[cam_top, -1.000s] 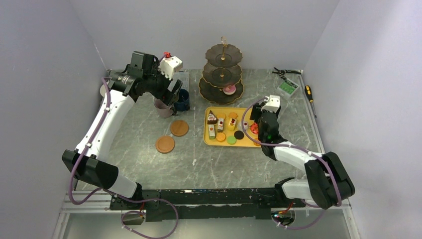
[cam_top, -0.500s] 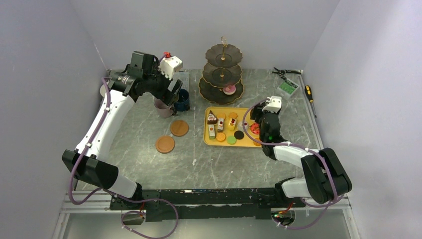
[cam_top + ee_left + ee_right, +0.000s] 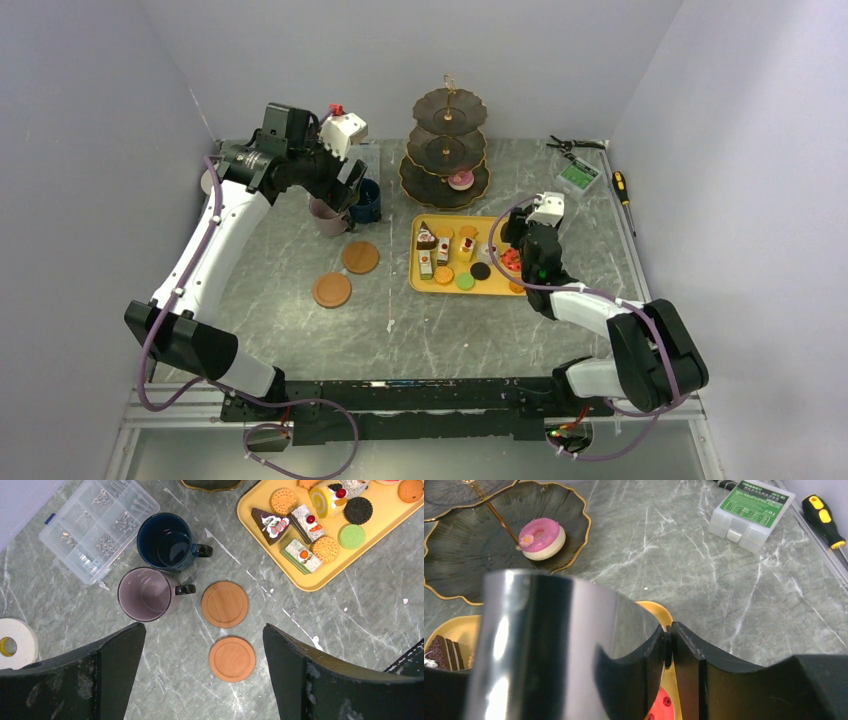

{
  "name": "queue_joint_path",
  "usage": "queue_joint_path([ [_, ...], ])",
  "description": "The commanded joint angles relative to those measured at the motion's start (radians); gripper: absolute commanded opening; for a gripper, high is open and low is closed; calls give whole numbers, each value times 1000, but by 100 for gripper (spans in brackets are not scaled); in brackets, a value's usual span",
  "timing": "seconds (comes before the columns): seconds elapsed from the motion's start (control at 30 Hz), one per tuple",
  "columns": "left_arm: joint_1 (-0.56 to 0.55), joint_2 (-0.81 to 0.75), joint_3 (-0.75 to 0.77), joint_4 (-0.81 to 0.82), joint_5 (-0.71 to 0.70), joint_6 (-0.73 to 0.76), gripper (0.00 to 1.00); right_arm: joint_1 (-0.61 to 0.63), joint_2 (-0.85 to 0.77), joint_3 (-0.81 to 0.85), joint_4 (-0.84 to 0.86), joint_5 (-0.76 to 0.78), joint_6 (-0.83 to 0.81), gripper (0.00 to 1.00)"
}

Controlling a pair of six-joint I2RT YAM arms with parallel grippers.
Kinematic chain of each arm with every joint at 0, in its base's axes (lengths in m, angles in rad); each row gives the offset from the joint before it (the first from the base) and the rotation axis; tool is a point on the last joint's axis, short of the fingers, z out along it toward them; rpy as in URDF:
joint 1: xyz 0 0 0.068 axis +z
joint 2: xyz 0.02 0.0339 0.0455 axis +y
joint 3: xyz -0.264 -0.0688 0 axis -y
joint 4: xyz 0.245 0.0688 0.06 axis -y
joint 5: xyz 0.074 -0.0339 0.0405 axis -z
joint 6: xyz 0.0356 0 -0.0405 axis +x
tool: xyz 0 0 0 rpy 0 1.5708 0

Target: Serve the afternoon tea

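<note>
Left fingers [image 3: 107, 680] wide above mauve mug [image 3: 145, 594] (handle toward coasters [image 3: 224, 604])

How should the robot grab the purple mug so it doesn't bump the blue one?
Probably from straight above, pinching the rim wall of the mauve mug, one finger inside, one outside. It stands upright with its mouth open, and the side away from the navy mug is free. The left gripper hangs open overhead.
</note>
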State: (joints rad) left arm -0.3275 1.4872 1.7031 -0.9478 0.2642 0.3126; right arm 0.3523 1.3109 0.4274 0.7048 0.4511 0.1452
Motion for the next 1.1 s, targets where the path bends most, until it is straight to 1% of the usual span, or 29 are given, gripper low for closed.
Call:
queue_joint_path([
  [0.0, 4, -34, 24, 24, 25, 1, 94, -3, -7, 45, -22, -15, 36, 60],
  [0.2, 4, -31, 36, 21, 25, 6, 94, 0, 2, 47, 14, -46, 24, 46],
  [0.27, 4, -33, 36, 21, 26, 5, 94, 5, -16, 51, 26, -56, 2, 45],
  [0.43, 4, -25, 36, 24, 27, -2, 94, 12, -54, 94, 48, -103, -45, 44],
  [0.57, 4, -19, 39, 27, 26, -6, 94, 21, -35, 150, 71, -157, -49, 44],
  [0.77, 4, -10, 45, 26, 25, -4, 94, 42, 78, 259, 112, -234, -18, 44],
  [1.07, 4, -5, 49, 24, 15, 2, 94, 109, 234, 386, 125, -260, -19, 45],
])
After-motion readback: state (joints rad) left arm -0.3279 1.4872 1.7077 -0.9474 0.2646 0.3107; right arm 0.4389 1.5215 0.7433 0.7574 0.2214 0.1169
